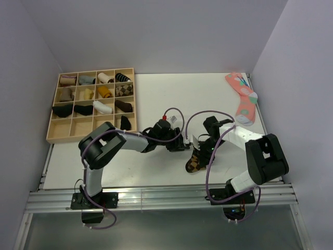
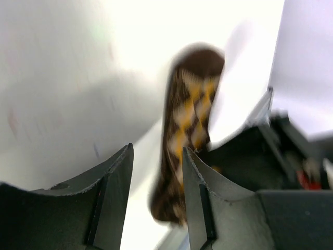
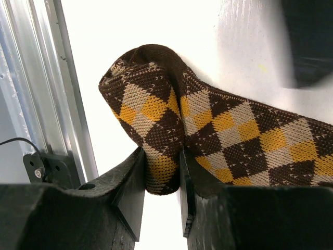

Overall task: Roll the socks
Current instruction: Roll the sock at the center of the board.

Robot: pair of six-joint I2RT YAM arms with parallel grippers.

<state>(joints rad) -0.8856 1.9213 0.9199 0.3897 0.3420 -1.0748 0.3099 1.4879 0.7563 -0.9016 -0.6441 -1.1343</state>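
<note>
Currently right hand (image 3: 160,161) pinched narrow on argyle sock (image 3: 234,130) fold; left hand (image 2: 156,161) parted, sock just beyond.

High fixed rear view downward; two close wrist views; argyle sock (image 3: 234,125) common to all three.

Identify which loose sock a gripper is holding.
The dark brown knit sock with orange-tan argyle diamonds, pinched by the right gripper; the pink sock with teal patches lies alone, far right.

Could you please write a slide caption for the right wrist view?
Right tool pinching a fold of the brown argyle sock, white table behind.
</note>
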